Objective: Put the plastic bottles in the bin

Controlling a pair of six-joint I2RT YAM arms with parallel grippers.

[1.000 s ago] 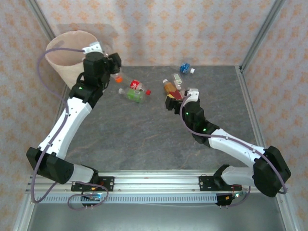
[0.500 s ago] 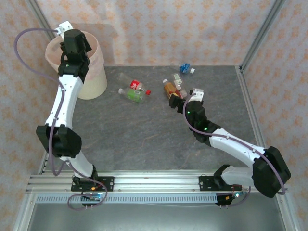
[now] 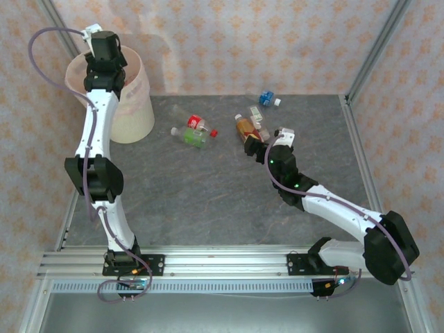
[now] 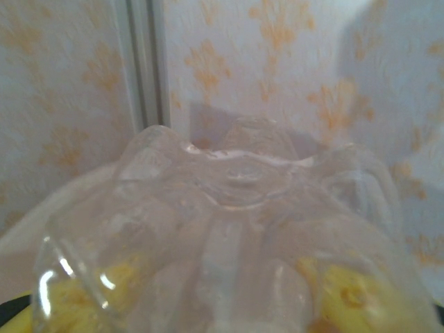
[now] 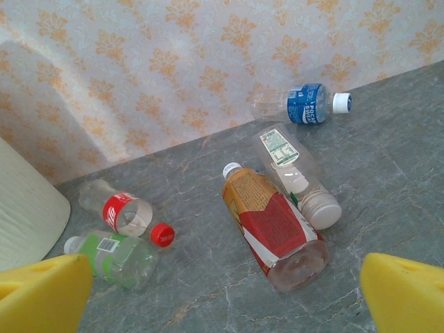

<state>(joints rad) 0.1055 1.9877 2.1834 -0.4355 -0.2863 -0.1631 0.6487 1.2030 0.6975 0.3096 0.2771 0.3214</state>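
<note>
Upper left, the left gripper [image 3: 104, 47] clamped a clear bottle [image 4: 229, 229] above the bin [image 3: 137, 114], apparently for dropping; the right gripper [image 5: 222, 295] gaped wide near the orange-labelled bottle [image 5: 274, 229], seemingly ready to grasp.

Left arm [image 3: 92, 135], right arm [image 3: 340, 208]: white tubular links and black joint housings [image 3: 94, 179]. A lilac cable [image 3: 32, 48] is looped along each arm. Green indicator lights [image 3: 272, 163] on the right arm's black sections. White connector [image 3: 90, 32] at the left wrist. Right gripper [image 5: 225, 295]: blocky yellow pads [image 5: 43, 295].
</note>
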